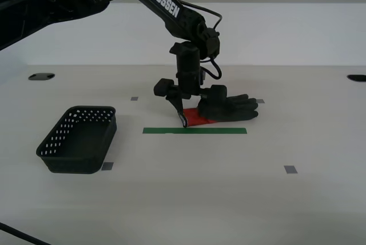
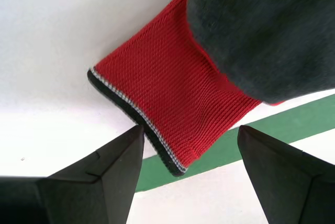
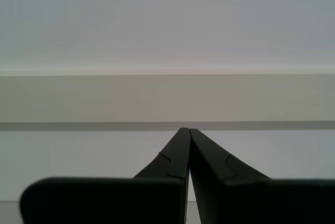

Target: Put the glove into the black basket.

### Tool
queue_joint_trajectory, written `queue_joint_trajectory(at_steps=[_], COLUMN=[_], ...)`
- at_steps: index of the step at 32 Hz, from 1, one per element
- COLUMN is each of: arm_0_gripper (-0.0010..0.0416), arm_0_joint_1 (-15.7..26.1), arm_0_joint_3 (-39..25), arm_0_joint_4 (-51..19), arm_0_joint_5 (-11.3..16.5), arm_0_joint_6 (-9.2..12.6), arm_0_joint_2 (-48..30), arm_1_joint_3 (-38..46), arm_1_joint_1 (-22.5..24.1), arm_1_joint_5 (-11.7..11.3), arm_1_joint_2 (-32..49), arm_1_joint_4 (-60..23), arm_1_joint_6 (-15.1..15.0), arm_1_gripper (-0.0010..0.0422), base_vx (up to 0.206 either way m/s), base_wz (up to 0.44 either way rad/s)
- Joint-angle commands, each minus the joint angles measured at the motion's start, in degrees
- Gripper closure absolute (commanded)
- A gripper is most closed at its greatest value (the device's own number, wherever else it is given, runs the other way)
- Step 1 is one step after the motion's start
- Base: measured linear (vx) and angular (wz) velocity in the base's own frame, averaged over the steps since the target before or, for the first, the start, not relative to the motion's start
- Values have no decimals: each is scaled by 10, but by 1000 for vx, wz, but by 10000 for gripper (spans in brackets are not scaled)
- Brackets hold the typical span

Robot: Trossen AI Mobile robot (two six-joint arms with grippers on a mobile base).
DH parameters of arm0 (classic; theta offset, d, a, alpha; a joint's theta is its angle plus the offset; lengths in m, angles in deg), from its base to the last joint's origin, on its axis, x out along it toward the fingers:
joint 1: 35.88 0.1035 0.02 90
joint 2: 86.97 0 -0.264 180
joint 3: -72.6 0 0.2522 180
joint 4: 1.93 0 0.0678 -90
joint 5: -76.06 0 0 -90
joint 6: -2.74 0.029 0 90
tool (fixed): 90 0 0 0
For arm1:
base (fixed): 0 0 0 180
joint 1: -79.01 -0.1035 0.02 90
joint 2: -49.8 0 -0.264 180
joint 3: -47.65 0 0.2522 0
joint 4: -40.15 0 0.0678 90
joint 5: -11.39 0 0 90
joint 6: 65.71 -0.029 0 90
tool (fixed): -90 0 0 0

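One glove [image 1: 227,107] lies flat on the white table [image 1: 320,142], red cuff [image 2: 167,93] touching the green tape strip [image 1: 194,130]. My second gripper [image 2: 189,132] hangs over the cuff, fingers [image 2: 112,166] spread wide, one either side of the cuff edge. Black basket [image 1: 79,139] sits well apart, toward the exterior view's left. My first gripper [image 3: 187,132] is pressed closed, holding nothing, facing a plain wall.

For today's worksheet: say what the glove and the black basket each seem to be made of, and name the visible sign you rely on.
The glove: the red cuff looks like knitted fabric, with fine ribbed stitches and a striped edge; the dark grey palm looks like a matt rubbery coating, though blurred. The black basket: probably moulded plastic, judging by its smooth, slightly glossy walls with regular rows of small holes.
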Motion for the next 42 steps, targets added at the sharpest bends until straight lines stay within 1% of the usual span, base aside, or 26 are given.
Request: queue_joint_trajectory(at_steps=[1,3,5,11,14,16,17,18,19,20,21,22,23,25,26,27,31,32,33,34,37,38,41,42], arm_0_gripper=[405,405,405,405,405,405,405,405,405,405,405,405,405,405,405,405,405,405,405,405,405,405,405,405], arm_0_joint_1=[1,1,1,1,1,1,1,1,1,1,1,1,1,1,1,1,1,1,1,1,1,1,1,1], arm_0_joint_3=[-1,-1,-1,-1,-1,-1,-1,-1,-1,-1,-1,-1,-1,-1,-1,-1,-1,-1,-1,-1,-1,-1,-1,-1], arm_0_joint_4=[3,3,3,3,3,3,3,3,3,3,3,3,3,3,3,3,3,3,3,3,3,3,3,3], arm_0_joint_5=[0,0,0,0,0,0,0,0,0,0,0,0,0,0,0,0,0,0,0,0,0,0,0,0], arm_0_joint_6=[0,0,0,0,0,0,0,0,0,0,0,0,0,0,0,0,0,0,0,0,0,0,0,0], arm_0_joint_2=[0,0,0,0,0,0,0,0,0,0,0,0,0,0,0,0,0,0,0,0,0,0,0,0], arm_1_joint_3=[-13,-14,-25,-41,-41,-41,-42,-43,-43,-43,-43,-43,-43,-43,-42,-36,-22,-17,-2,7,13,14,14,14], arm_1_joint_1=[-1,-2,-4,-5,-5,-5,-5,-5,-5,-6,-6,-7,-9,-9,-11,-12,-13,-14,-14,-15,-15,-16,-16,-17], arm_1_joint_5=[-1,-1,-12,-11,-12,-3,4,4,4,4,4,4,4,3,2,1,0,1,1,0,-5,-6,-14,-15], arm_1_joint_2=[-1,-1,-1,-1,-1,-1,-1,-1,-1,-1,-1,-1,-1,-1,-1,-1,-1,-1,-1,-1,-2,-4,-10,-14], arm_1_joint_4=[3,1,11,37,63,56,55,56,57,59,59,60,59,59,58,50,42,37,3,-17,-36,-43,-72,-87], arm_1_joint_6=[4,4,6,9,17,25,26,26,26,25,25,14,-21,-43,-49,-49,-53,-58,-77,-82,-87,-98,-111,-120], arm_1_gripper=[182,180,181,181,181,192,210,245,256,305,321,370,419,406,417,411,413,413,413,413,413,413,413,413], base_vx=[0,0,0,0,0,0,0,0,0,0,0,0,0,0,0,0,0,0,0,0,0,0,0,0], base_wz=[0,0,0,0,0,0,0,0,0,0,0,0,0,0,0,0,0,0,0,0,0,0,0,0])
